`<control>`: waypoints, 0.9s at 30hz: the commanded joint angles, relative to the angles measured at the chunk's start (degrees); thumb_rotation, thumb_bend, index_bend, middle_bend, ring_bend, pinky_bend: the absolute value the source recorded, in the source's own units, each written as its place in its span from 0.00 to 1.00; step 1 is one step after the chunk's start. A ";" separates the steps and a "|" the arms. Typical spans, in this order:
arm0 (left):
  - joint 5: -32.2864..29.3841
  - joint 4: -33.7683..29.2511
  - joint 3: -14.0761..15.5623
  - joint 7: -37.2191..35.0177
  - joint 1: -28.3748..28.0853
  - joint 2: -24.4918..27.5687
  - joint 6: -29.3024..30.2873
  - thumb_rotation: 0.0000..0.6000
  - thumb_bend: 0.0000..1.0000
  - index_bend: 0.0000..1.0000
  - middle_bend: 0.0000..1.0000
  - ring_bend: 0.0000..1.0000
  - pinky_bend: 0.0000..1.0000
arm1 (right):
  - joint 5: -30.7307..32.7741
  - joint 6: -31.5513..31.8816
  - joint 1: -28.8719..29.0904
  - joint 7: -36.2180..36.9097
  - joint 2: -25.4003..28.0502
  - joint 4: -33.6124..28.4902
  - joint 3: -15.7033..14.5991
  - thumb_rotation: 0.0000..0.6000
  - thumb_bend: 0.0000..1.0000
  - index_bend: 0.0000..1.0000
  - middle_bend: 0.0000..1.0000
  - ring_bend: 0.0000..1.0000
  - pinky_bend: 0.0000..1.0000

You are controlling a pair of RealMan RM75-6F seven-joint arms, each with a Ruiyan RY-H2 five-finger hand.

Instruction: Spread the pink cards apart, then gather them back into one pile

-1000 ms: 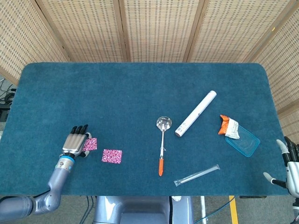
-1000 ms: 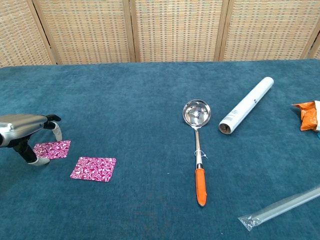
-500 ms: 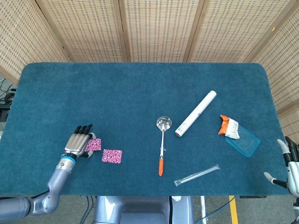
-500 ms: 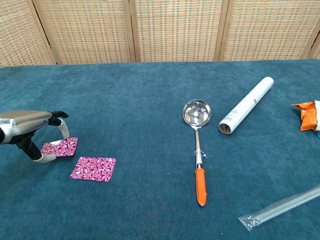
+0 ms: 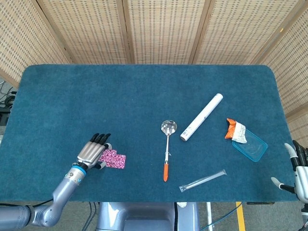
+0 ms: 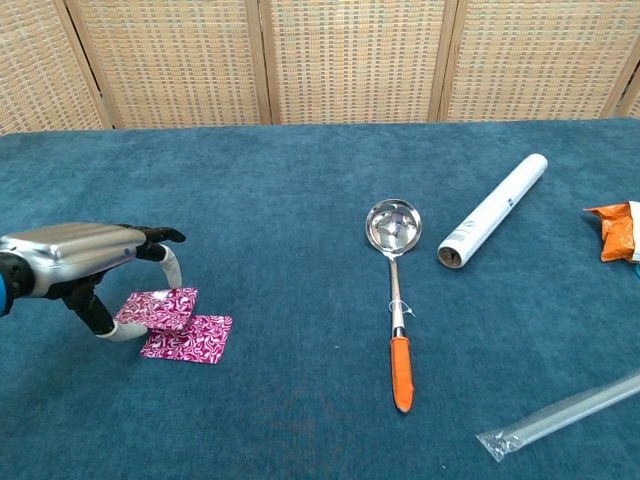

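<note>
Two pink patterned cards lie at the front left of the blue table. The lower card (image 6: 193, 338) (image 5: 118, 161) lies flat on the cloth. Partly over its left end sits the second card (image 6: 160, 308) (image 5: 109, 155), pinched by my left hand (image 6: 85, 260) (image 5: 93, 152) between thumb and a finger, the palm hovering above it. My right hand (image 5: 300, 172) hangs off the table's front right corner with fingers apart, holding nothing; the chest view does not show it.
A steel ladle with an orange handle (image 5: 167, 153) (image 6: 394, 283) lies mid-table, a white tube (image 5: 201, 117) (image 6: 493, 210) right of it. An orange packet (image 5: 235, 130) rests on a blue tray (image 5: 251, 147) at the right. A clear wrapped stick (image 5: 202, 180) lies near the front edge.
My left hand has slid to the right, dragging its card from a gap beside the other card until it overlaps that card's left end. The right hand stayed put.
</note>
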 commanded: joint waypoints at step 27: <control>1.91 -0.65 0.57 -1.26 -0.64 -0.97 0.75 0.94 0.26 0.11 0.00 0.00 0.00 | -0.17 0.30 -0.29 0.39 0.38 0.01 -0.05 1.00 0.00 0.05 0.01 0.00 0.00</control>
